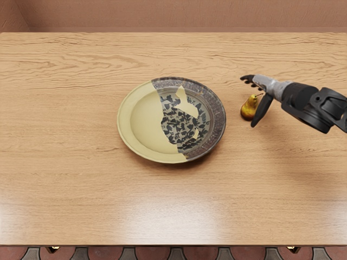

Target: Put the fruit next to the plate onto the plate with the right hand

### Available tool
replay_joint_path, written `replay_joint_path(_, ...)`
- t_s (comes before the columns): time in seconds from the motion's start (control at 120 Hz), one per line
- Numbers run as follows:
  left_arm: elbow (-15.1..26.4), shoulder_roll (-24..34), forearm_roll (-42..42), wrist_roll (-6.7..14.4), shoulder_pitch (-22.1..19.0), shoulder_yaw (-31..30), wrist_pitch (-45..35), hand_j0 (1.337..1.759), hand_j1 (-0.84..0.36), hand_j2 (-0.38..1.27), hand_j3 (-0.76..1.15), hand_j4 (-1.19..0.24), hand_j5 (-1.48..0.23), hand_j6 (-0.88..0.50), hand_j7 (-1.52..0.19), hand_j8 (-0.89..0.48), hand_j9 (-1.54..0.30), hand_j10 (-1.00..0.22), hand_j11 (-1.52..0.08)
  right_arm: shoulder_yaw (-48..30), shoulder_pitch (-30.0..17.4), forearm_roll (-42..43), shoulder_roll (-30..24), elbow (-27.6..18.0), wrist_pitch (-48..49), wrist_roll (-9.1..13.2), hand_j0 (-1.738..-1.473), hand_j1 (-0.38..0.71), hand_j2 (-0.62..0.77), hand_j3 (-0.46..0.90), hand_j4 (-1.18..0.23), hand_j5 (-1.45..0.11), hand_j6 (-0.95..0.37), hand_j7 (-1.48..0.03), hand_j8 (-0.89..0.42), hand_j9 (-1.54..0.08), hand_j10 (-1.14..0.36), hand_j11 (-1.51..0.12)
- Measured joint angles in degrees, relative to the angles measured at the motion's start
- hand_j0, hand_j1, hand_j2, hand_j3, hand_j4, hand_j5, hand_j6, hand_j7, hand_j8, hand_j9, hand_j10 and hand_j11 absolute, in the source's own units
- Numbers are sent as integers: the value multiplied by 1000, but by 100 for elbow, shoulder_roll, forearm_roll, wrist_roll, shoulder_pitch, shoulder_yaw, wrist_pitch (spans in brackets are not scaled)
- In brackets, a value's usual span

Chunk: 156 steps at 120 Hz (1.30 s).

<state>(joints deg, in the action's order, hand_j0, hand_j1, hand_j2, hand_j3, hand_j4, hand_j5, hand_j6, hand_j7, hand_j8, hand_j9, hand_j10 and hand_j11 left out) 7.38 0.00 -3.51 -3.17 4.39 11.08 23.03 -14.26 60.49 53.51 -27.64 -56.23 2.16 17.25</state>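
One round, shallow ceramic plate (142, 116) lies in the middle of the frame on a light wooden table (65, 179) with wavy grain and a soft sheen along its lower part. The plate's left portion is plain pale yellow. Its right portion has a dark leaf-like pattern on a grey-blue ground and a speckled brown-grey rim, and the two finishes meet along a jagged line. One small golden-brown pear (249, 107), glossy, with a plump base and a thin dark stem, stands on the table just right of the plate's rim, at centre right of the frame. It is off the plate and close beside it. One arm shows, coming in from the right edge in bulky black, rounded segments. It ends in the right hand (267, 86), which has a grey palm and slim dark fingers (249, 80). The hand is open and grips nothing. The fingers are splayed leftward above the pear, and the thumb points down just to the pear's right. Whether the thumb touches the fruit cannot be told. A plain brownish wall (162, 13) runs along the top of the frame.
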Motion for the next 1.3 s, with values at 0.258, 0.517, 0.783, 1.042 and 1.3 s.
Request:
replay_joint_path(0.258,0,0,0,0,0,0,1,1658,334,3,0,-13,-17,-13,-17,-13,-17,-13,-17,105,-3,13,114,98,-53,-2,-1658,-91,-41,0,-221,-282,-222,-282,-221,-282,-220,-282)
replay_joint_path(0.517,1,0,4,-2,-1,5,1,1658,333,4,-1,-13,-17,-13,-17,-13,-17,-13,-17,283,38,136,238,243,-195,-2,-1658,-21,-40,0,-338,-396,-349,-384,-346,-393,-348,-390)
replay_joint_path(0.783,1,0,4,-2,-1,4,0,1658,333,4,-1,-12,-18,-13,-17,-13,-18,-13,-18,327,64,147,257,260,-218,-3,-1658,54,-47,0,-409,-490,-423,-474,-419,-486,-423,-482)
replay_joint_path(1.042,2,0,5,-2,-1,6,1,1658,333,5,-1,-12,-18,-13,-18,-13,-18,-13,-18,368,75,152,257,266,-220,-1,-1658,102,12,0,-464,-570,-479,-551,-473,-566,-477,-562)
replay_joint_path(1.3,1,0,4,-2,-1,4,0,1658,333,4,-1,-12,-18,-13,-18,-13,-18,-13,-18,378,83,143,255,263,-208,-2,-1658,137,82,0,-510,-635,-522,-620,-527,-631,-521,-627)
